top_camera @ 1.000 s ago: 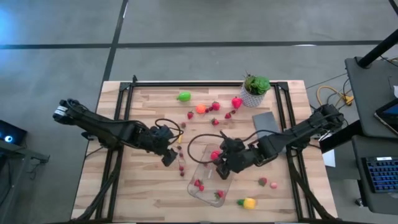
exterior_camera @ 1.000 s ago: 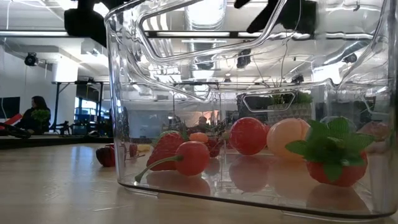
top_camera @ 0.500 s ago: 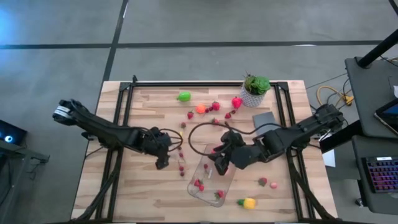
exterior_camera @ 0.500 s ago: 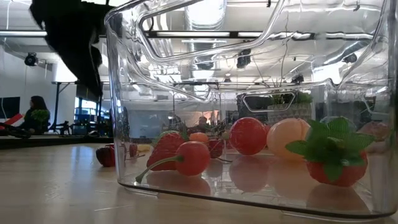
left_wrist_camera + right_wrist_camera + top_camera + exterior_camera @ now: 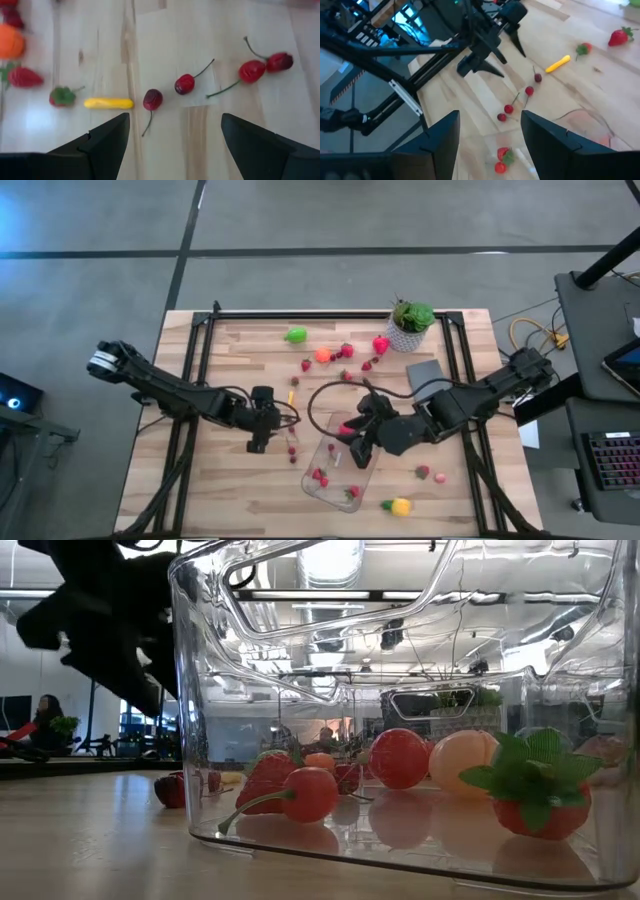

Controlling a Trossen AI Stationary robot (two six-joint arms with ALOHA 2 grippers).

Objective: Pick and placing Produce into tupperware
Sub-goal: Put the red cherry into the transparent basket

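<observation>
The high view looks straight down on the table. The low view sits at table height, very near the tupperware. Both wrist views share the cherries.

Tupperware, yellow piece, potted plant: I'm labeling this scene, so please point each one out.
Tupperware (image 5: 330, 480): high view, on its near clear rim.
Yellow piece (image 5: 108, 103): left wrist view, on its middle.
Potted plant (image 5: 412, 315): high view, on its green leaves.
</observation>
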